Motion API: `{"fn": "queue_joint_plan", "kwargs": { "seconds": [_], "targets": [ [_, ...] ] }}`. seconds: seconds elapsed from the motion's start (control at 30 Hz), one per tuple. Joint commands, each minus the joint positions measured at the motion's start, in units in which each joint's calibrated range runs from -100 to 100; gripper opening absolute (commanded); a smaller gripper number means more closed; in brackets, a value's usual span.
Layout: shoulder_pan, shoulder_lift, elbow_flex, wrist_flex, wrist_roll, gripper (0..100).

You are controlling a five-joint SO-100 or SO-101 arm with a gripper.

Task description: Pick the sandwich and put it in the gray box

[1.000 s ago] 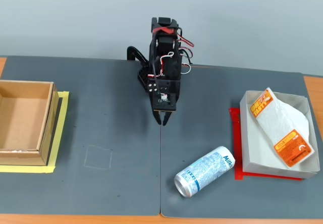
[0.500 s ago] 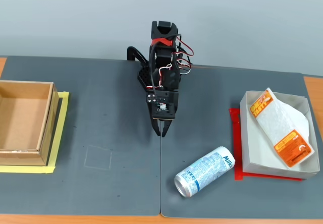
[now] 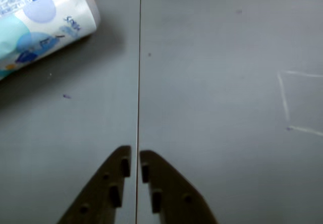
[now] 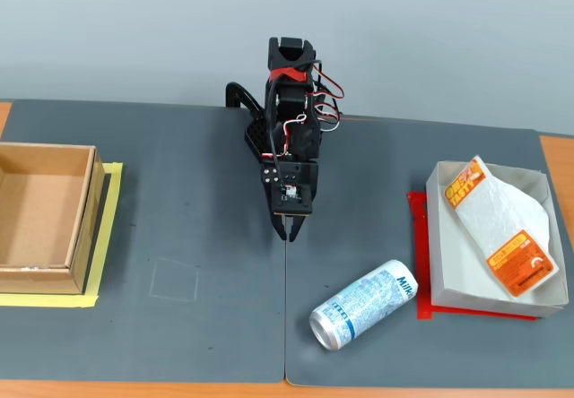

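Observation:
The sandwich (image 4: 496,221), a white wrapped packet with orange labels facing up, lies inside the gray box (image 4: 441,237) at the right of the fixed view, one end propped on the box's far wall. My gripper (image 4: 289,230) hangs over the middle of the dark mat, well left of the box, fingers shut and empty. In the wrist view the gripper (image 3: 135,158) points at the mat seam with its two dark fingers nearly touching. The sandwich and box are out of the wrist view.
A blue-and-white drink can (image 4: 363,303) lies on its side on the mat below and right of the gripper in the fixed view; it shows at the top left of the wrist view (image 3: 40,22). A brown cardboard box (image 4: 40,217) sits at the left on yellow tape. Red tape (image 4: 420,237) underlies the gray box.

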Motion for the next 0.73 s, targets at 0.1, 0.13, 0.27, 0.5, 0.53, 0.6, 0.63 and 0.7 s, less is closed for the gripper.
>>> {"fn": "queue_joint_plan", "kwargs": {
  "seconds": [0.1,0.13,0.27,0.5,0.53,0.6,0.63,0.7],
  "targets": [
    [-0.08,-0.6,0.27,0.56,0.25,2],
    [-0.15,-0.6,0.27,0.56,0.25,2],
    [0.14,-0.6,0.27,0.48,0.14,2],
    [0.14,-0.6,0.27,0.48,0.2,2],
    [0.14,-0.6,0.27,0.48,0.2,2],
    [0.14,-0.6,0.27,0.48,0.2,2],
    [0.14,-0.6,0.27,0.48,0.2,2],
    [0.14,-0.6,0.27,0.48,0.2,2]
  ]
}}
